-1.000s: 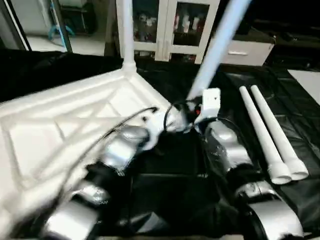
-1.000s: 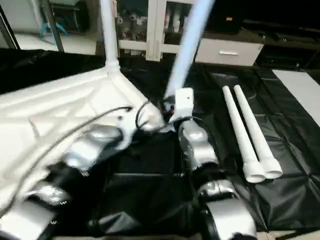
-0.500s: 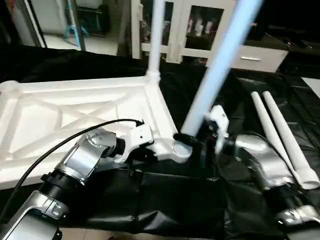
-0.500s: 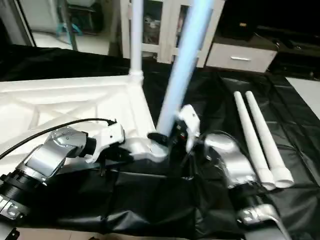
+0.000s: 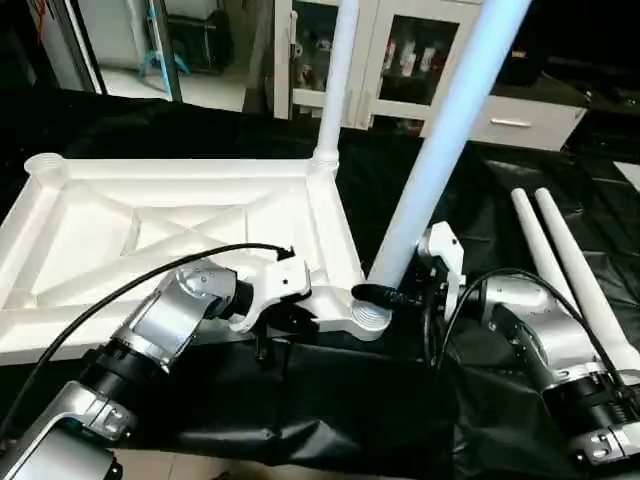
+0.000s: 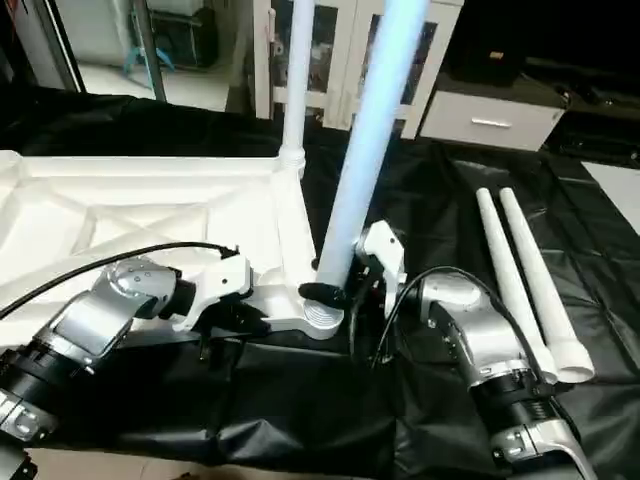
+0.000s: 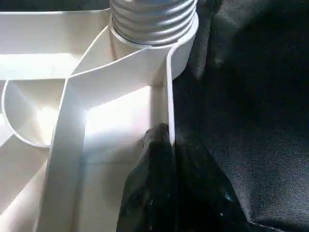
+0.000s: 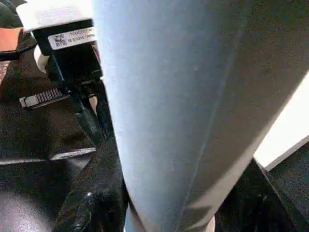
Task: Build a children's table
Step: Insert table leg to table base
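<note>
White leg [image 5: 440, 150] seating in corner socket [image 5: 370, 318]: my right end effector [image 5: 385, 296] grips it, left end effector [image 7: 161, 145] pinches the top's rim [image 7: 169, 92]; next, twist home

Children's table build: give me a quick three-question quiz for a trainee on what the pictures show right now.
1. True or false: the right tool holds nothing.
2. What is the left tool clamped on? A) the near rim of the large white ribbed plastic tabletop; B) a cable; C) a cabinet door.
3. How many white tapered tube legs lie loose on the black sheet?

Key:
1. False. It grips the leaning white tube leg just above the near corner socket.
2. A.
3. Two, side by side on the robot's right.
</note>
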Controlling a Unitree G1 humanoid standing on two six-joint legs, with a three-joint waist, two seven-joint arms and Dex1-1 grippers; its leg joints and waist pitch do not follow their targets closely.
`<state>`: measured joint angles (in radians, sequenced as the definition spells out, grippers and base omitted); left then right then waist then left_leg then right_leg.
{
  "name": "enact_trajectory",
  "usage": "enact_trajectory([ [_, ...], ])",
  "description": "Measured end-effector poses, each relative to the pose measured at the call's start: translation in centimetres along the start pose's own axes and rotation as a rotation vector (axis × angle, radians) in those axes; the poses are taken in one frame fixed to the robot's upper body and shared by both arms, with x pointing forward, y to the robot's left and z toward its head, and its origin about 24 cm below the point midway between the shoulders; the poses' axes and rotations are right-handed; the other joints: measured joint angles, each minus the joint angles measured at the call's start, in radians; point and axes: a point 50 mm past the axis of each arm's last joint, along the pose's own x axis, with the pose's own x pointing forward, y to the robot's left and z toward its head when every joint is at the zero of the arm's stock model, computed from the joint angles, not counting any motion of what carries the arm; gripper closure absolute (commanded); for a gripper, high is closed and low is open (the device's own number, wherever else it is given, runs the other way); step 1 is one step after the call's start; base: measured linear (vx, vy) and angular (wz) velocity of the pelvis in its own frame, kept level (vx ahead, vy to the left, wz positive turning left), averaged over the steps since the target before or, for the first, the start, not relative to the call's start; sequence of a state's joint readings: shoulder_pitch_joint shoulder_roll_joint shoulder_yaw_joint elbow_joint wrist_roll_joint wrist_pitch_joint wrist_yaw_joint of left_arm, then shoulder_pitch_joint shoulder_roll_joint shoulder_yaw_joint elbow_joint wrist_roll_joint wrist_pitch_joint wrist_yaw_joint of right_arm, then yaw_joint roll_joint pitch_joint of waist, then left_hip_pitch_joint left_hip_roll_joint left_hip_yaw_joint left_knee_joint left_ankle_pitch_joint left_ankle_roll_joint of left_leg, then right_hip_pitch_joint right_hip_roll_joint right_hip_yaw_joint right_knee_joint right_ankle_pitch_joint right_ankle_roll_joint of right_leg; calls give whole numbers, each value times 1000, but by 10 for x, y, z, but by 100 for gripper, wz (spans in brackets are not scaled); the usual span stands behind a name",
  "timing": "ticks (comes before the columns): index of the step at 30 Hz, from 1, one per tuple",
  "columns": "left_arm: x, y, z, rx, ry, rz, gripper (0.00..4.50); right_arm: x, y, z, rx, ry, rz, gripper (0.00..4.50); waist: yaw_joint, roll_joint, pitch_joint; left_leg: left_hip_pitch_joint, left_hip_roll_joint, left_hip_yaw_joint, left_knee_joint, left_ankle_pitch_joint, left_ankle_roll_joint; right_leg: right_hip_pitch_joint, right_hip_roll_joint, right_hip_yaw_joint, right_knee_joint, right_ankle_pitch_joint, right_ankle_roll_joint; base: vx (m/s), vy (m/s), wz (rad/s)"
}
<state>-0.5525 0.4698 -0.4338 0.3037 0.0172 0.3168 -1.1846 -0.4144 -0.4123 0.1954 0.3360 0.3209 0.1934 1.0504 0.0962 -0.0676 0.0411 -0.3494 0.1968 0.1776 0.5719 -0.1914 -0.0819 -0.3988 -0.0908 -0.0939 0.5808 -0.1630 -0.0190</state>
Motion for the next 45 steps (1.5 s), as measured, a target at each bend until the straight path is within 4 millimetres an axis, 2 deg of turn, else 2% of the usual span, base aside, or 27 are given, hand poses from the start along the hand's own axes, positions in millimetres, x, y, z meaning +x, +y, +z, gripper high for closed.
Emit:
enact_trajectory([
  [15, 0, 1, -3, -7, 11, 23, 450, 6, 2, -5, 31, -28, -64, 265, -7, -6, -4, 2, 1, -1, 3, 0, 0, 3, 0, 0, 3, 0, 0, 0, 0, 0],
  [17, 5, 4, -3, -32, 6, 63, 450, 10, -2, -6, 56, -45, -132, 265, -9, -6, -4, 5, 1, -1, 3, 0, -1, 8, 0, 0, 3, -3, 5, 0, 0, 0],
  [19, 14, 13, -2, -98, -3, 163, 450, 22, -13, -8, 106, -60, -303, 265, -14, -5, -3, 17, 0, -2, 6, 0, -1, 14, 0, 0, 3, -4, 6, 0, 0, 0],
  [22, 30, 20, 8, -172, 1, 272, 450, 36, -25, -6, 153, -64, -530, 265, -36, -2, -1, 16, 0, -7, 7, 0, -1, 15, 0, -6, -6, -4, 7, -21, 4, -3],
  [27, 62, 24, 31, -286, 2, 412, 450, 54, -38, -2, 242, -73, -872, 265, -53, -1, 0, 14, -1, -11, 12, 0, 0, 16, -1, -10, -11, -4, 7, 0, 0, 0],
  [30, 81, 26, 46, -312, -1, 483, 450, 61, -45, 1, 292, -80, -1048, 265, -58, 2, 1, 7, -1, -15, 11, 0, 0, 16, -2, -16, -22, -4, 7, 0, 0, 0],
  [33, 89, 26, 53, -318, -1, 524, 450, 67, -48, 4, 324, -91, -1132, 265, -63, 2, 0, 1, -2, -15, 13, 0, 0, 13, -2, -15, -22, -4, 7, 0, 0, 0],
  [39, 83, 31, 52, -313, 4, 548, 450, 70, -51, 11, 312, -90, -1155, 265, -61, 0, -1, -1, -4, -10, 10, -1, 2, 8, -2, -5, -17, 13, 11, 0, 0, 0],
  [43, 79, 34, 54, -308, -3, 558, 450, 72, -54, 15, 292, -104, -1156, 265, -58, -1, -1, -7, -4, -8, 9, -1, 1, -6, -2, -2, -4, 13, 11, 0, 0, 0],
  [45, 79, 35, 54, -310, -5, 561, 450, 73, -54, 16, 278, -106, -1150, 265, -58, 0, -1, -8, -3, -8, 9, -1, 1, -7, -1, -3, -4, 14, 9, 0, 0, 0],
])
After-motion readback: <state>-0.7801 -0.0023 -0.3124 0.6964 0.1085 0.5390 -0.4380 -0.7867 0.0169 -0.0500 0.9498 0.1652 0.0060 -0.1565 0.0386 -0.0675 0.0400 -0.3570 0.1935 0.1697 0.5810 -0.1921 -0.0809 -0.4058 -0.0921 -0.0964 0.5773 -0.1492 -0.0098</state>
